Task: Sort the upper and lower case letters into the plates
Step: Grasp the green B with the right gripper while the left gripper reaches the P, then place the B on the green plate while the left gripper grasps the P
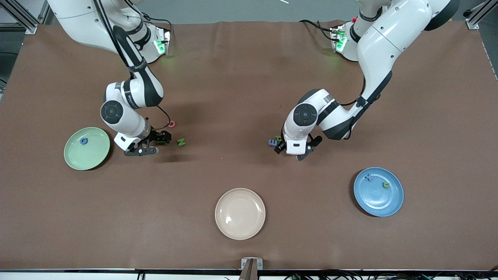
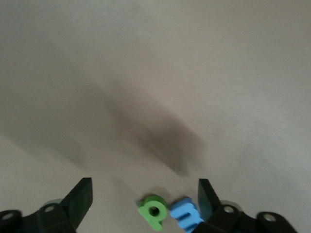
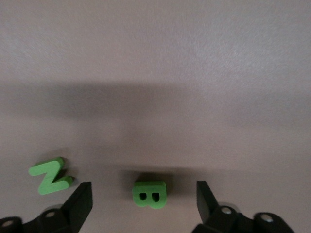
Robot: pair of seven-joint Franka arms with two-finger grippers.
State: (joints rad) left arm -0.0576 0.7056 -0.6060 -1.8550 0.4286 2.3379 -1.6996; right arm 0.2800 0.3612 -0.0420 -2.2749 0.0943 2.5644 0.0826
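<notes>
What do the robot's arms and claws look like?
Both arms are glossy white with rounded black joints and black cables running along them. Green lights glow at their bases. The left claw and right claw are black, each with two chunky fingers.

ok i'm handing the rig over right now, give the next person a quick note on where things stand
Left tool: open, low over the green p and blue m, which touch.
Right tool: open, straddling the green B; green N lies just beside it, red letter farther from the front camera.
Done: one blue letter in the mint plate; one blue and one green letter in the blue plate.
Left: five letters on the table. Cream plate holds nothing.
</notes>
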